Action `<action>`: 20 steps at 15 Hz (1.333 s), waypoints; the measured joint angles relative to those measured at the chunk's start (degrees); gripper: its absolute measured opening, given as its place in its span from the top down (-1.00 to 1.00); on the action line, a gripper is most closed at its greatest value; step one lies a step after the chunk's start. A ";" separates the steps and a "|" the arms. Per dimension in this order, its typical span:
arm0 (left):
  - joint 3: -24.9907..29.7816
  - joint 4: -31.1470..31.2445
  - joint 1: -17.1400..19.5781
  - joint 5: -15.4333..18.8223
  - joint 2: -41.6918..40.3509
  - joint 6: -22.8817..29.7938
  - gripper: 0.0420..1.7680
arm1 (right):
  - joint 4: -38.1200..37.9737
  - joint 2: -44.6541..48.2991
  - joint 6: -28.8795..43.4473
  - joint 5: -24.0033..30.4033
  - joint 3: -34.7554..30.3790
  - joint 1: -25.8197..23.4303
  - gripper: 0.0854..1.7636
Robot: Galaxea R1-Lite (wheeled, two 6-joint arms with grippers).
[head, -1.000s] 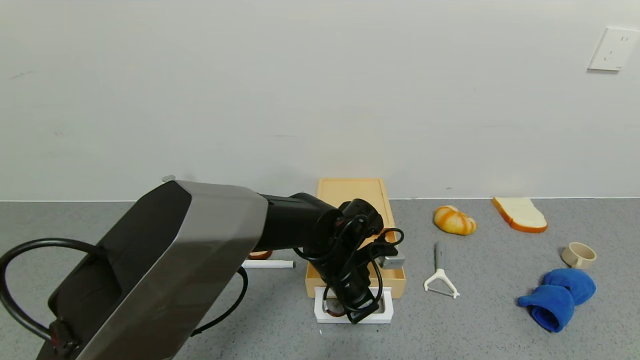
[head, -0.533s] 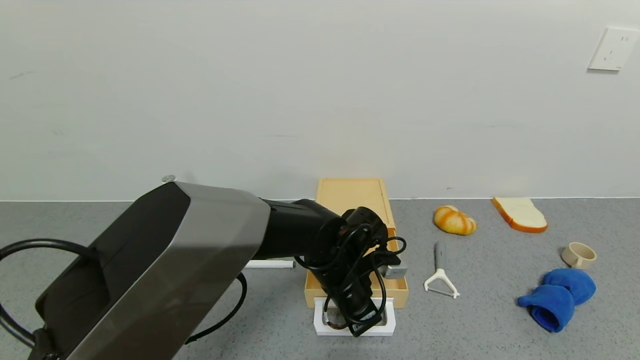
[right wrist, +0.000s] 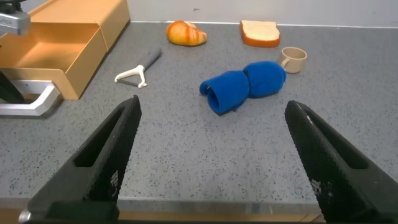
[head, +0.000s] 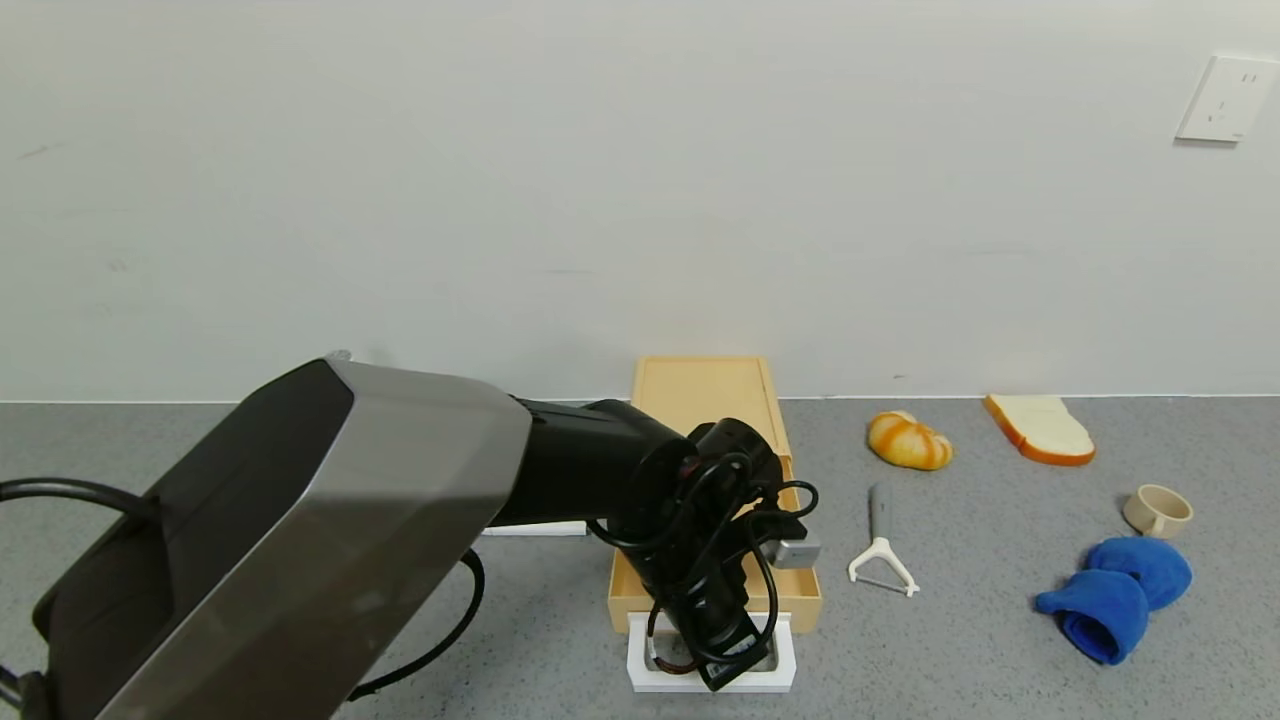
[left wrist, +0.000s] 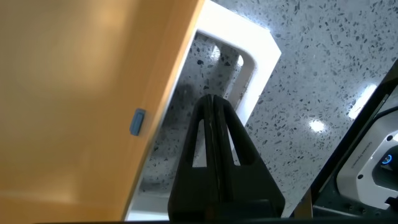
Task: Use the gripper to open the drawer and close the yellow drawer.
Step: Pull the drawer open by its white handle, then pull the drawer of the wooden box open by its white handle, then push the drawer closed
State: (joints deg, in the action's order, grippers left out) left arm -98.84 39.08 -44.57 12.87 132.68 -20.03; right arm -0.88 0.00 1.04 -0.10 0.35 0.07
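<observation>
Here, one drawer (head: 715, 470) (pulled out), left claw (left wrist: 214, 121) pressed together inside its handle (head: 712, 660), right claw (right wrist: 211, 155) spread.

My left hand (left wrist: 214, 124) has its two black fingers pressed together, and their tips sit inside the opening of the drawer's white loop handle (left wrist: 258, 59). The tan drawer (left wrist: 81, 99) front runs beside them, with a small blue tab (left wrist: 137, 122) on its edge. Speckled grey table (left wrist: 323, 68) lies beyond the handle.
</observation>
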 joint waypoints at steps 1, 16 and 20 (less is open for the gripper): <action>0.13 0.00 -0.20 0.00 -0.18 0.00 0.93 | -0.02 0.00 0.01 0.00 0.00 0.00 -0.92; 3.50 -2.10 3.45 -5.90 -24.39 7.96 0.93 | 0.00 0.00 0.00 0.02 0.00 0.00 -0.93; 15.17 -15.56 7.20 -7.58 -33.43 11.59 0.93 | 0.00 -0.02 0.01 0.00 0.00 0.00 -0.93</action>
State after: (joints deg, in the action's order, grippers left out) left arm -83.68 23.53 -37.36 5.29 99.26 -8.44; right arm -0.88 -0.02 1.05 -0.10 0.35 0.07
